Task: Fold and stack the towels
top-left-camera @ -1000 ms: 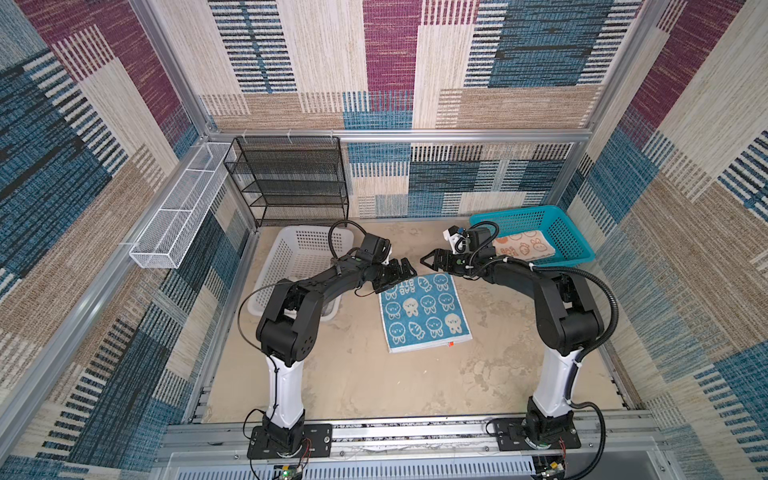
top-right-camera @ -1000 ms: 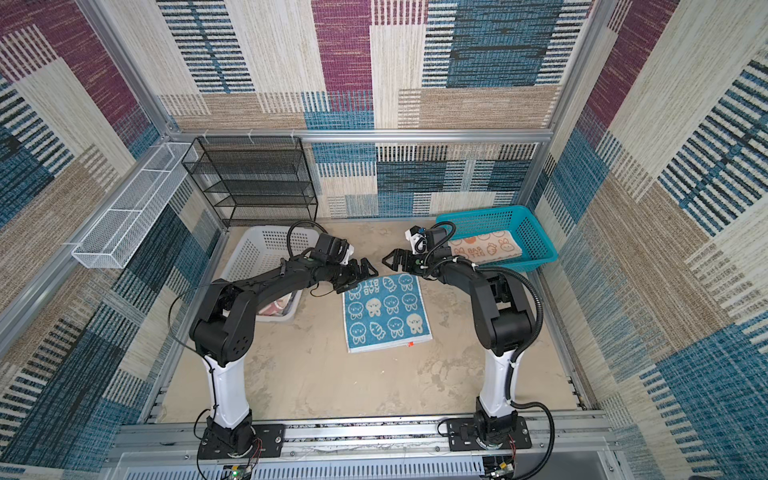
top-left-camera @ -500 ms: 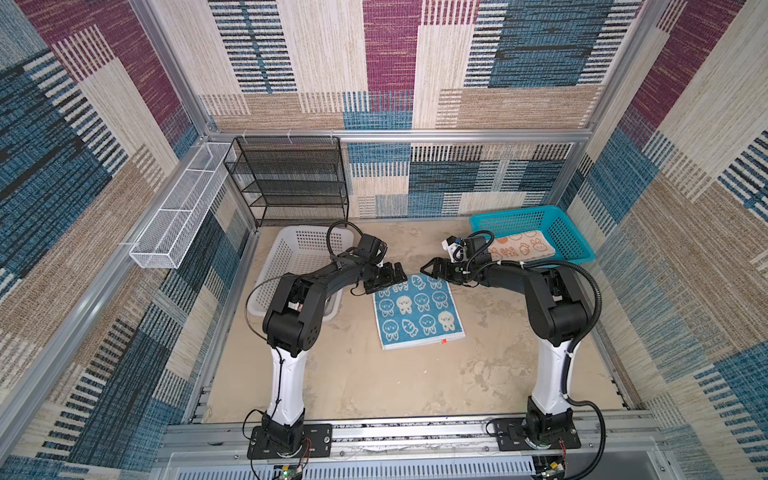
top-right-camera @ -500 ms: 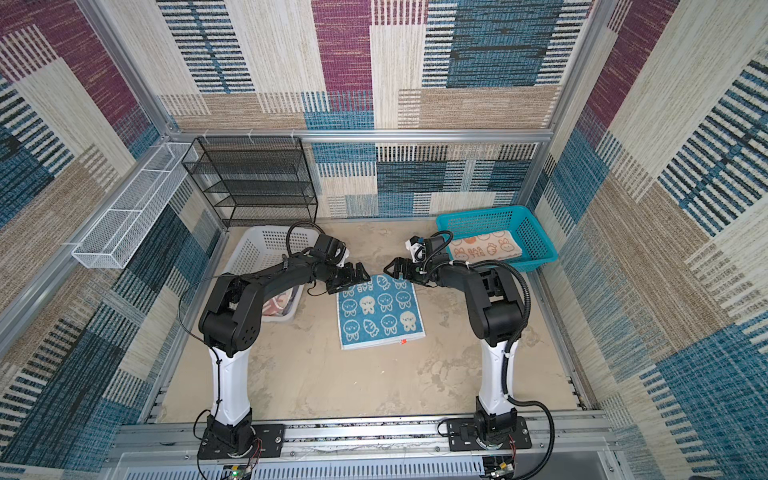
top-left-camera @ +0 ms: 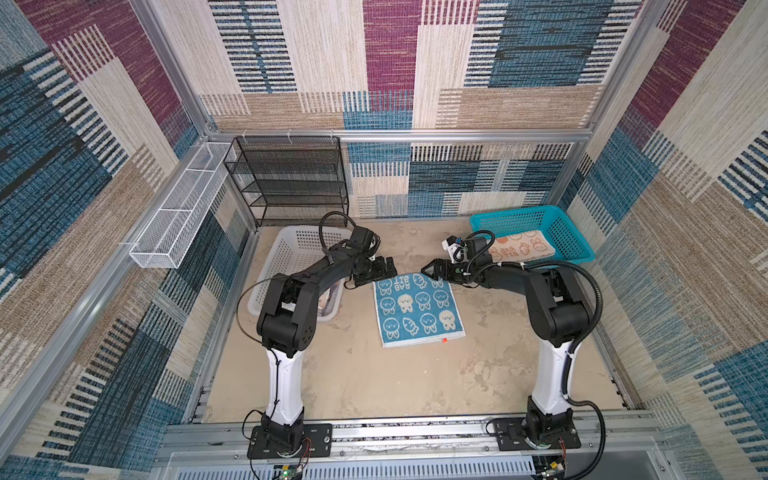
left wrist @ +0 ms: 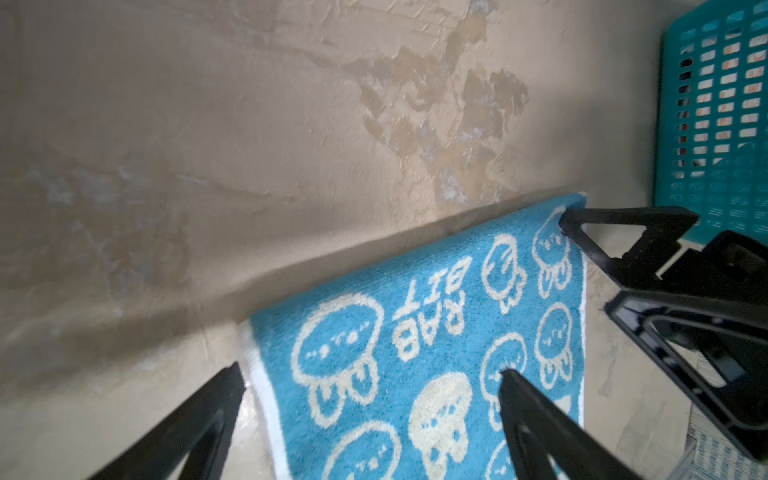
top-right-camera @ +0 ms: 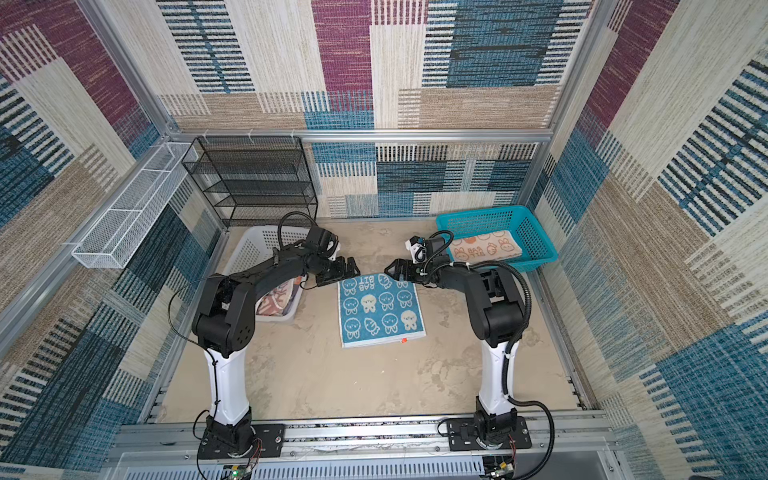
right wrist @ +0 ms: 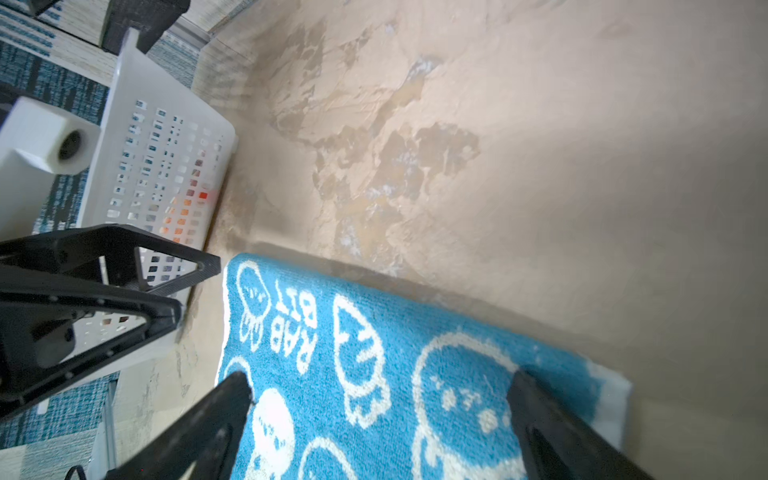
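Bright even light, soft shadows, wrist views blurred, edges distorted

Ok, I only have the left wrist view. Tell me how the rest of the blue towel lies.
Observer: The blue towel lies flat on the table, near edge included, nothing lifted.
Operator: Report what's inside the teal basket.
Observer: The teal basket holds an orange-and-cream rabbit towel, lying flat.
Operator: Locate the third towel.
Observer: A multicoloured cloth sits in the white basket, partly hidden by the left arm.
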